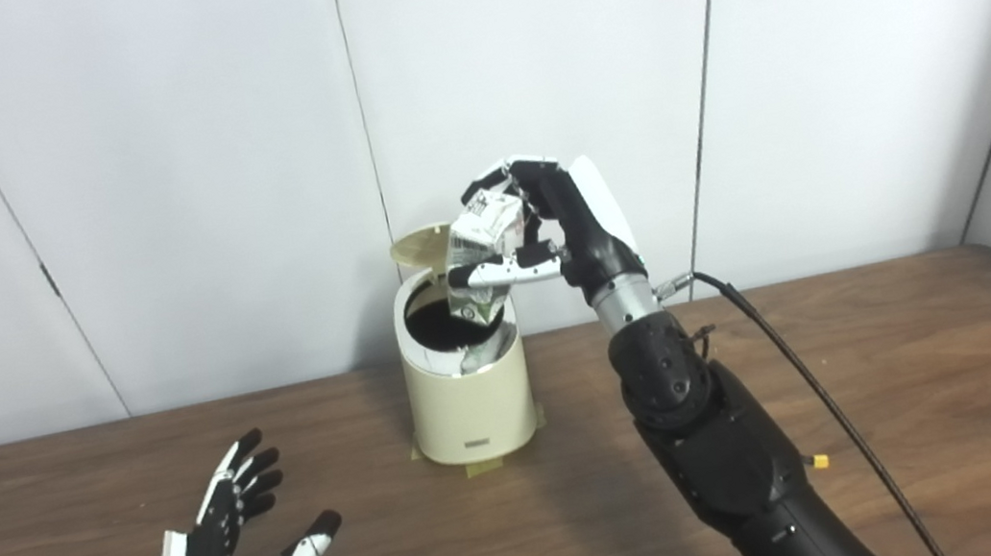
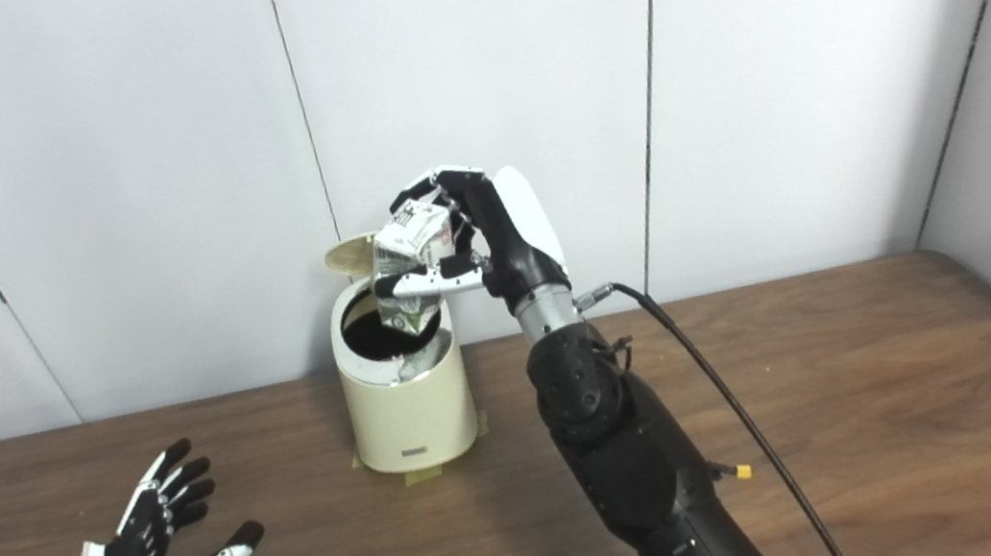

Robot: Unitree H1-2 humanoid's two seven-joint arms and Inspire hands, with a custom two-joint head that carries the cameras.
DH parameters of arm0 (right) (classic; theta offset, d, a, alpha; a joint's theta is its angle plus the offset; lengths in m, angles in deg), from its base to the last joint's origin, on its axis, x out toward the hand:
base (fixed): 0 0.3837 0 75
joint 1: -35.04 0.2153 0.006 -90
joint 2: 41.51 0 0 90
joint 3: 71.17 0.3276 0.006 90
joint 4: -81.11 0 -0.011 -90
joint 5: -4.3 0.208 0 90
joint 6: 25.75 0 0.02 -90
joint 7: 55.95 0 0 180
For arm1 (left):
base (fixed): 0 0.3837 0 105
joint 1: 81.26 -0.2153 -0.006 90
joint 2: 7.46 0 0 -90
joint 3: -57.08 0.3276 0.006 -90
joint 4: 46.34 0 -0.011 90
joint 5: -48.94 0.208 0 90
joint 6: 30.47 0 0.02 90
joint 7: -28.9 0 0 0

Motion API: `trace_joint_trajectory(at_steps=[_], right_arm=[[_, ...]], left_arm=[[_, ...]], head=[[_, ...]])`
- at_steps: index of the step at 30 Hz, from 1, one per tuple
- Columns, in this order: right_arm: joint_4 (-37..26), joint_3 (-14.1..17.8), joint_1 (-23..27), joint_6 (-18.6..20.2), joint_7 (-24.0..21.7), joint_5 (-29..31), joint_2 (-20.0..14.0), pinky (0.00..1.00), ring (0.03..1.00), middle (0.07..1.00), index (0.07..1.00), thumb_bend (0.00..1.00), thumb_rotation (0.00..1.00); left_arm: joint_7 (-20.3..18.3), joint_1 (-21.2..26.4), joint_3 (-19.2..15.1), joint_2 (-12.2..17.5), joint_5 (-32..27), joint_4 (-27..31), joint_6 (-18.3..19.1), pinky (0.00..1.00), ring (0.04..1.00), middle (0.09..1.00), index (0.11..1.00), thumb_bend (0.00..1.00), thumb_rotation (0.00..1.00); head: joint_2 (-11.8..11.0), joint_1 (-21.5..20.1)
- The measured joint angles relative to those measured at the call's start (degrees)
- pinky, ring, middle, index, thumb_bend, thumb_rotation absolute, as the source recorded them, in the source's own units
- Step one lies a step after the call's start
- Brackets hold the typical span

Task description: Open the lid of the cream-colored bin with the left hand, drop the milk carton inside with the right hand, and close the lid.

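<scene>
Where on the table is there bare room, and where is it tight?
Bare wood spans the table right of the right hand's arm, and lies between the left hand and the bin. Tight at the bin mouth, where the carton hangs in front of the raised lid.

Your right hand (image 1: 546, 222) and its milk carton (image 1: 484, 250) crowd the bin's (image 1: 469, 398) mouth, lid (image 1: 419, 245) upright behind. Bare table (image 1: 907, 375) lies open right; your spread left hand (image 1: 223, 549) rests well clear.

Right hand (image 1: 546, 222) raised, fingers curled in grasp, left hand (image 1: 223, 549) low, fingers spread
</scene>
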Motion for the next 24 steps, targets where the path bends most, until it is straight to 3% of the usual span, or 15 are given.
trace_joint_trajectory(at_steps=[7,14,24], right_arm=[[2.3,-1.1,0.5,-1.4,0.9,-0.4,0.0,0.23,0.287,0.413,0.503,0.53,0.00],[7.5,-4.6,2.5,-8.4,2.2,-4.3,-1.6,0.21,0.275,0.409,0.513,0.52,0.00],[15.9,-5.7,6.8,-16.5,5.2,-6.7,-2.7,0.21,0.265,0.405,0.508,0.53,0.00]], left_arm=[[0.0,0.0,0.1,-0.3,0.0,0.1,0.0,0.80,0.816,0.849,0.905,0.71,0.23],[0.0,-0.3,0.4,-1.3,0.0,0.8,0.2,0.80,0.813,0.848,0.903,0.70,0.21],[0.1,-0.4,0.5,-1.7,0.0,1.0,0.2,0.78,0.813,0.850,0.903,0.70,0.22]], head=[[0.2,0.7],[0.6,1.3],[1.0,2.3]])
